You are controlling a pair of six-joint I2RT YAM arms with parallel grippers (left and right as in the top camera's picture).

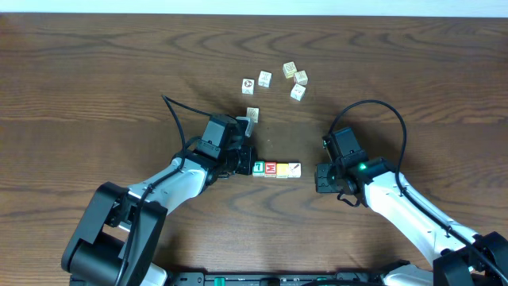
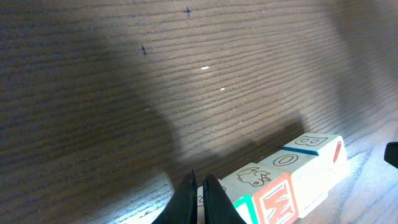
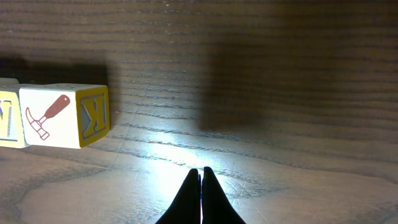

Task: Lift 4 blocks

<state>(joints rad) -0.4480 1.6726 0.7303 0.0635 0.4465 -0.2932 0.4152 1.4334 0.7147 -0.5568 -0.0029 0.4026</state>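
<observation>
Both pincers are pressed together with nothing between their fingers: the left pincer [image 1: 248, 164] sits at the green end of the row, while the right pincer [image 1: 317, 176] faces the white end with a strip of bare wood between; shut fingers make a blunt tip, which I judge suits squeezing the row from both ends rather than pinching a single cube; the table [image 1: 95, 71], dark grained wood, carries everything; on it the row of four blocks [image 1: 276, 168] lies in a straight line between the two pincers, faces touching, all resting on the wood, none lifted yet; that line-up is likely what would let four rise as one bar; from left to right come the green block [image 1: 258, 168], the red block [image 1: 271, 168], the yellow-orange block [image 1: 282, 169] and the white block [image 1: 294, 169] with its hammer picture; the left wrist view puts the shut tip just beside the green block, touching or not I cannot tell; the right pincer would need to cross the gap and press evenly, else the row may buckle; smallest, the loose cubes [image 1: 264, 79] lie scattered farther back, well apart from the row
</observation>
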